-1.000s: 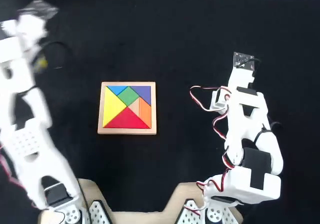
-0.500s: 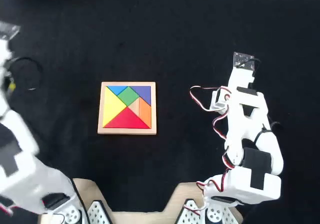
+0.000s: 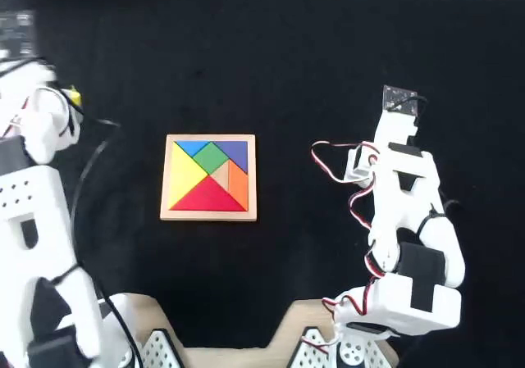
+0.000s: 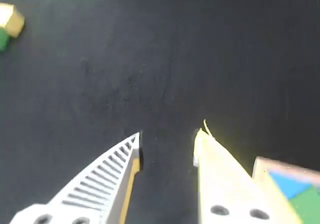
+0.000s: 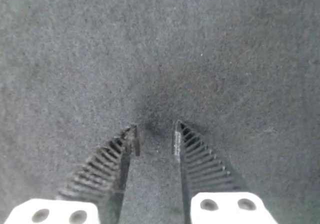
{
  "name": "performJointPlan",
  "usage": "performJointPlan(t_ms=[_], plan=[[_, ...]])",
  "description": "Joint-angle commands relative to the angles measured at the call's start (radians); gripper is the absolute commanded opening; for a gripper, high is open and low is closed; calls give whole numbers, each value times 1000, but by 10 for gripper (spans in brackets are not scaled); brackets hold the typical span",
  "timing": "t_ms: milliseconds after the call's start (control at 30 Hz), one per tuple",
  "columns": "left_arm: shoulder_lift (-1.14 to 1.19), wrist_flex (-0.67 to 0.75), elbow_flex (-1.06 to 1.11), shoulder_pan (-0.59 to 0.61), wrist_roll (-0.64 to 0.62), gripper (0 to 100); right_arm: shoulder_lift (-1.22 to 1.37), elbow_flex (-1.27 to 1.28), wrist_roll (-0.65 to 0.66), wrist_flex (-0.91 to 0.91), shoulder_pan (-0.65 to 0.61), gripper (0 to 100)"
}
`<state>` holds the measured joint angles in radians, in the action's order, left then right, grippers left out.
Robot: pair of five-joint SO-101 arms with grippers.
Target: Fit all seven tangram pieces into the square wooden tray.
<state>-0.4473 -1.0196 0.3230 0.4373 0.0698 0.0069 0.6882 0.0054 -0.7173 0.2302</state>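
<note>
The square wooden tray [image 3: 209, 215] lies mid-table with the coloured tangram pieces flat inside it: yellow [image 3: 182, 179], red [image 3: 210, 197], blue [image 3: 194, 147], green [image 3: 212, 156], purple [image 3: 236, 150] and orange [image 3: 238, 184]. In the left wrist view one tray corner [image 4: 280, 165] shows beside my left gripper [image 4: 167, 139], which is open over bare black cloth. The left arm [image 3: 33, 196] stands at the table's left edge, apart from the tray. My right gripper [image 5: 155, 134] hangs slightly open over the cloth, holding nothing. The right arm [image 3: 402, 188] is folded right of the tray.
Black cloth [image 3: 295, 65] covers the table around the tray. A small yellow and green thing [image 4: 9, 24] lies far off in the left wrist view. Red and white cables [image 3: 332, 151] loop off the right arm. Both arm bases sit at the front edge.
The left arm has swung along the table's left edge, out toward the side and back up. The tray, its pieces and the right arm have stayed put.
</note>
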Motion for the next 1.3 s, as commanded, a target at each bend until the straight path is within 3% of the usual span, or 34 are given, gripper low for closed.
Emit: performJointPlan(t_ms=[0, 100, 233, 400, 633, 900, 1100, 1267], plan=[[35, -12, 5, 25, 72, 188, -12, -47, 0, -9, -9, 124], [72, 106, 179, 39, 219, 188, -13, -48, 0, -9, -15, 123], [66, 308, 456, 73, 181, 191, -13, -56, 103, -48, -49, 90], [92, 463, 573, 31, 176, 192, -7, -159, 226, -189, -132, 31], [354, 310, 401, 4, 258, 192, 143, -423, 233, -471, -141, 28], [618, 117, 87, -7, 262, 192, 441, -671, 233, -568, -158, 11], [746, -35, 1, -12, 370, 189, 573, -788, 302, -655, -153, 11], [773, -58, 10, 5, 404, 188, 616, -819, 339, -704, -149, 11]])
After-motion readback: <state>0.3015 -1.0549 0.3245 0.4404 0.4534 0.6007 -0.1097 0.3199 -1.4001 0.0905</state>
